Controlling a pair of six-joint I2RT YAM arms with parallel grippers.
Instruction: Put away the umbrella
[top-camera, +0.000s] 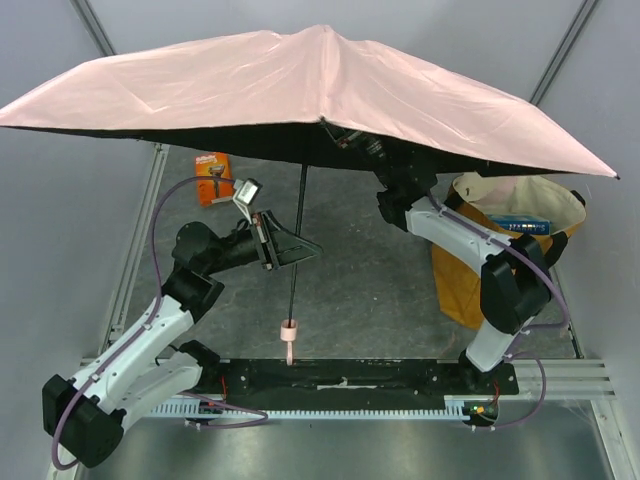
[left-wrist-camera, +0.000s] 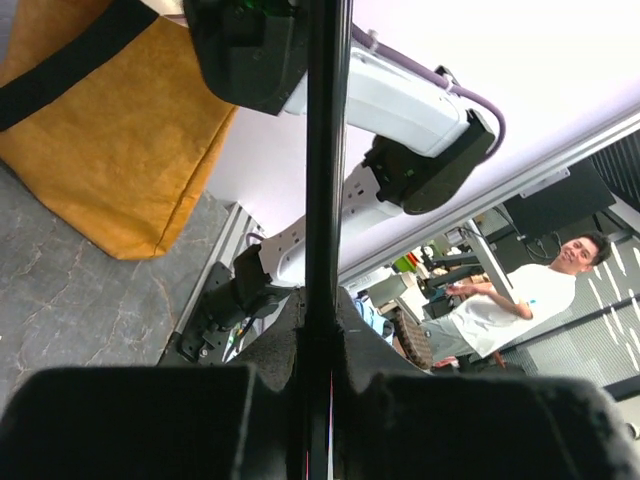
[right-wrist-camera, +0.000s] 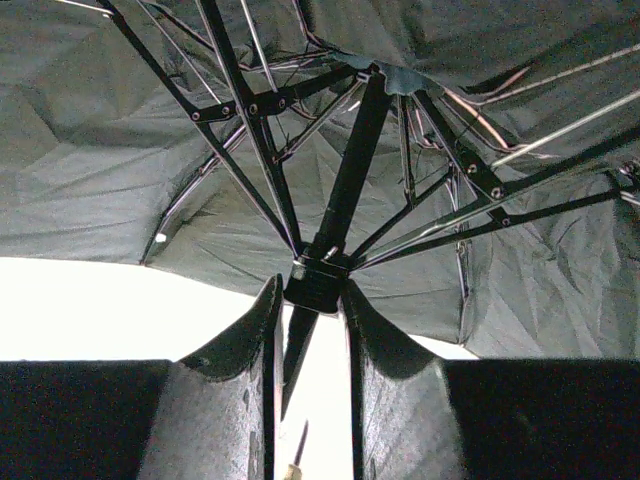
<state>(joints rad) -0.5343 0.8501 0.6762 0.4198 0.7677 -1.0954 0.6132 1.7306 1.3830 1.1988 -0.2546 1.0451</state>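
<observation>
The umbrella (top-camera: 300, 80) stands open, its pale pink canopy spread across the whole back of the top view. Its thin black shaft (top-camera: 297, 215) runs down to a small pink handle (top-camera: 289, 335) near the arms' bases. My left gripper (top-camera: 296, 247) is shut on the shaft at mid-height; in the left wrist view the shaft (left-wrist-camera: 325, 180) rises straight out from between the pressed fingers (left-wrist-camera: 275, 350). My right gripper (right-wrist-camera: 315, 300) reaches up under the canopy, both fingertips against the black runner (right-wrist-camera: 318, 283) where the ribs meet. From above, the canopy hides the right fingertips.
A mustard-yellow tote bag (top-camera: 480, 270) stands open at the right behind the right arm, with a blue box (top-camera: 520, 225) inside. An orange packet (top-camera: 212, 177) lies at the back left under the canopy edge. Aluminium rails (top-camera: 135, 250) frame the table sides.
</observation>
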